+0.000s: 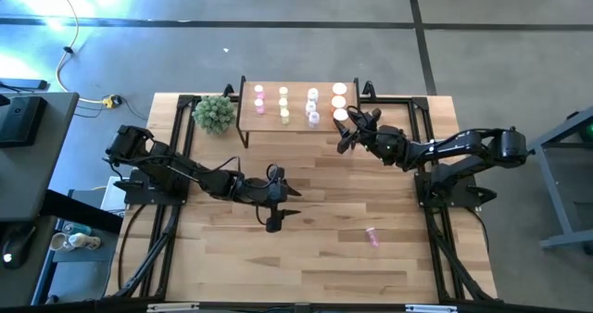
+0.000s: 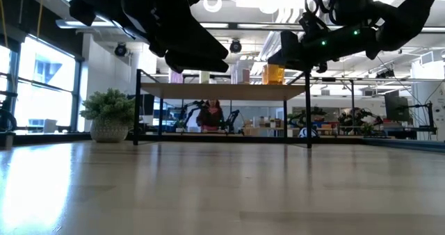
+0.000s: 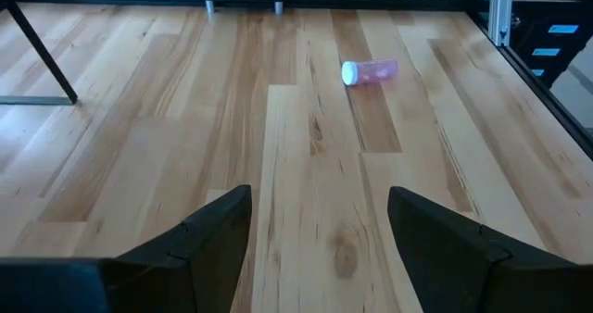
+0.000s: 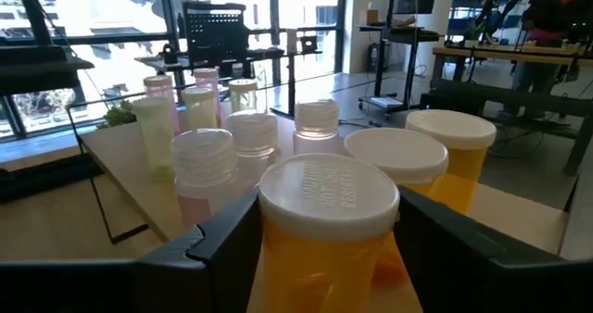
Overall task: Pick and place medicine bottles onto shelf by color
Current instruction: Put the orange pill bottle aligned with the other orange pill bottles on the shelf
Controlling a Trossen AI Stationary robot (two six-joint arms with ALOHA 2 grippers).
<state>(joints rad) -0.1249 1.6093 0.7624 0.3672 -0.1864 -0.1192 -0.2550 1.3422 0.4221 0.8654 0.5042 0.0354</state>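
Orange bottle (image 4: 326,248): upright, white-capped, between the two fingers of the right pincer (image 4: 320,257), which are opening around it; it is at the right front corner of the shelf (image 1: 298,120).
Right pincer: opening around the orange bottle, at the shelf's right end in the high view (image 1: 345,128).
Other orange bottles (image 4: 435,160): two with white caps, just beside the one at the right pincer.
Pale bottles (image 4: 236,146): white-capped, clear or pinkish, grouped beyond the one at the right pincer.
Yellow-green bottles (image 4: 156,128): farther along the shelf, with a pink one (image 4: 159,89) behind.
Pink bottle (image 3: 370,71): lying on its side on the table (image 1: 324,257), alone, well apart from both pincers.
Left pincer (image 3: 320,248): fingers wide apart, holding nothing, above mid-table; the pink bottle is well ahead of it.
Plant (image 1: 214,114): in a pot near the shelf's left end.
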